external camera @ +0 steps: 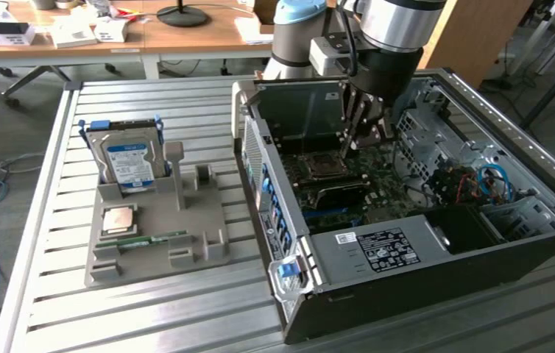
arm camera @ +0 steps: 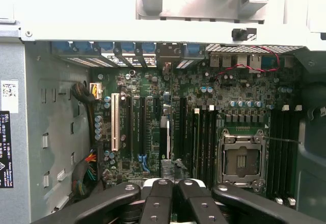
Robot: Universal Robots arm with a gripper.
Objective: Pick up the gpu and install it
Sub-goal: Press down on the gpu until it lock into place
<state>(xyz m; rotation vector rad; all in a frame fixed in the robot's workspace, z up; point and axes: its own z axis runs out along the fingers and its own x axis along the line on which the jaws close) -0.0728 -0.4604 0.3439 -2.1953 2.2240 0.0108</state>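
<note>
Open computer case (external camera: 395,250) on slatted table (external camera: 51,309) — to the exterior view's left, parts holder (external camera: 160,243) with hard drive (external camera: 128,163) upright at its far end; gripper (external camera: 361,140) inside case — gpu (arm camera: 164,137) edge-on over motherboard (arm camera: 204,112).

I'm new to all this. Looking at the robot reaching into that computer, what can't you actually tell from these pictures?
- Whether the gpu is fully seated in its slot: in the wrist view the shut gripper covers its near end.
- The card in the exterior view: in sight, but too dark to make out its details.
- Print on the case sticker: too small in the exterior view.
- The grey holder tray's small parts: their markings are too small to read.
</note>
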